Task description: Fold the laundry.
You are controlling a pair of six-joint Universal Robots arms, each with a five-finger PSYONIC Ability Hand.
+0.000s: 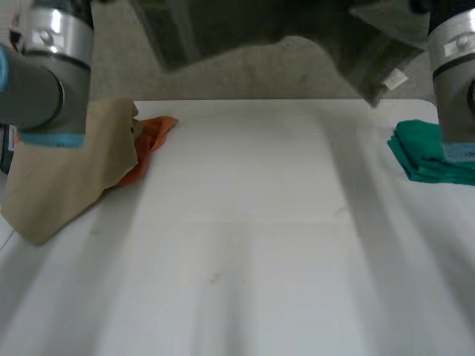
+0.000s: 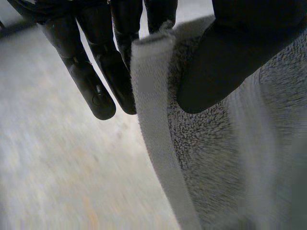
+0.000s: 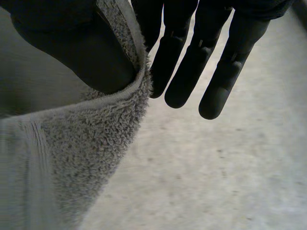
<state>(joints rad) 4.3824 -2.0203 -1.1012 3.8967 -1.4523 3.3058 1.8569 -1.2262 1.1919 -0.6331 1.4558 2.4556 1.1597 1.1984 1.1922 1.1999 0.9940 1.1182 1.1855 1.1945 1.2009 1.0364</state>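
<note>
A grey terry towel hangs lifted above the far side of the white table, stretched between the two arms. In the left wrist view my left hand pinches the towel near its hemmed edge, thumb pressed against the cloth and the fingers straight behind it. My right hand grips the towel at its rim in the same way, thumb on one side and straight fingers on the other. A small white label dangles from the towel near the right arm.
A beige cloth lies at the table's left edge over an orange cloth. A folded green cloth sits at the right edge. The left arm and right arm stand over those sides.
</note>
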